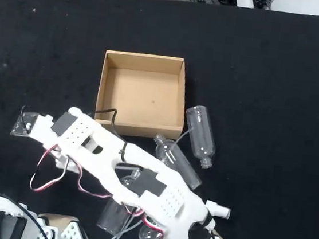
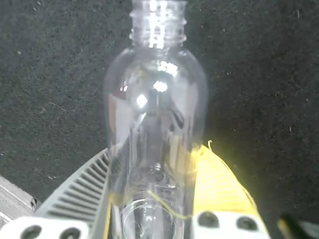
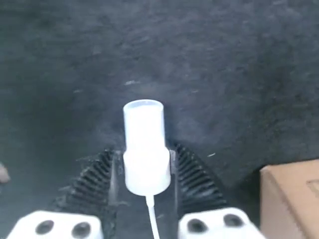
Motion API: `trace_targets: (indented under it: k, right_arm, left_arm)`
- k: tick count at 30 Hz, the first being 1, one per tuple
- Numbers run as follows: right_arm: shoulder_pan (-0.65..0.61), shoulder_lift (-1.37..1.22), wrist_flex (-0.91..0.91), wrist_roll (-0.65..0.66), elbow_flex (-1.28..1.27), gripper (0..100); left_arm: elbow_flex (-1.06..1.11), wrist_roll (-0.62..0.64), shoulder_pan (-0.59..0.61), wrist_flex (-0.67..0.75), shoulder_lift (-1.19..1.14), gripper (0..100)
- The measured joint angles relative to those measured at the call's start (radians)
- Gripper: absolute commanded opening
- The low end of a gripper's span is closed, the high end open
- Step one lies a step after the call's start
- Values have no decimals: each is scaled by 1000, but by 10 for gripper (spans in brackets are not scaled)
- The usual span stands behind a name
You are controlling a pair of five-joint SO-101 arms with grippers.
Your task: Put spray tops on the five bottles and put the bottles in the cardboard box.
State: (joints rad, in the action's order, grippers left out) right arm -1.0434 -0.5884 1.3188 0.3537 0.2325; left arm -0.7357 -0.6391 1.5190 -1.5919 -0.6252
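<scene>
Right wrist view first: the right hand (image 3: 144, 155) is clamped on a white plastic spray top (image 3: 144, 134), with its thin dip tube trailing back between the fingers. It sits over the black cloth desk (image 3: 224, 59), and a corner of the open brown cardboard box (image 3: 291, 194) is close by. Over to the left wrist view: the left hand (image 2: 154, 167) is closed around the body of a clear plastic bottle (image 2: 155, 109), threaded neck bare and pointing away. From the high view, the right arm lies stretched across to the box's left side. A second clear bottle (image 1: 199, 133) and a third clear bottle (image 1: 177, 162) lie side by side on the desk, just off the box's near right corner.
</scene>
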Motion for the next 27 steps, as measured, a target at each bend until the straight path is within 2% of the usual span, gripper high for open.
trace_targets:
  k: [8,15,18,22,27]
  right_arm:
    - [26,336,66,-75,-5,10]
    - [166,637,77,-87,-5,11]
    - [227,755,77,-94,-5,11]
    - [284,881,77,-166,-5,11]
    - [354,936,68,-218,-5,11]
  left_arm:
    - [-89,0,-71,-144,0,30]
    - [-74,37,-112,-157,97,31]
    - [20,37,-144,-157,184,31]
    - [210,38,-212,-155,324,31]
    - [519,98,-308,-29,592,30]
